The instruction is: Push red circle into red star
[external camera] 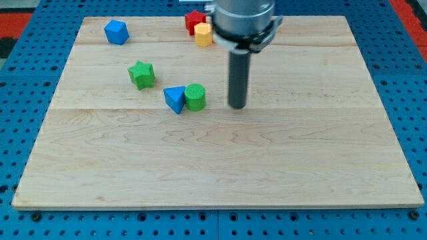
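Right of the green cylinder [195, 97] my tip [237, 107] moves, apart, just over the tabletop [220, 160]; no gripper shows, red star [194, 21] near the view's top.

Red star [193, 20] partly hidden behind yellow block [203, 34]; red circle unseen.

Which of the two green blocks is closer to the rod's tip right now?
The green cylinder, touching the blue triangle, sits just to the view's left of my tip. The green star lies farther off toward the view's upper left.
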Robot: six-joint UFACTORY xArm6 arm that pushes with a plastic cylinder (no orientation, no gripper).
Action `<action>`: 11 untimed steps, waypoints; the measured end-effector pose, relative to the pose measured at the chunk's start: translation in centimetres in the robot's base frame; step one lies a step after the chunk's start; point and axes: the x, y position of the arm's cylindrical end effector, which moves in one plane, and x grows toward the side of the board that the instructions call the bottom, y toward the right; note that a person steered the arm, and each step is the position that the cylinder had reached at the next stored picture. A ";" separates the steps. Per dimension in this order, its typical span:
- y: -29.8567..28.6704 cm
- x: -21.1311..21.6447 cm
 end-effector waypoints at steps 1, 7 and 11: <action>5.8 -6.2; -1.9 -22.2; 1.5 -22.5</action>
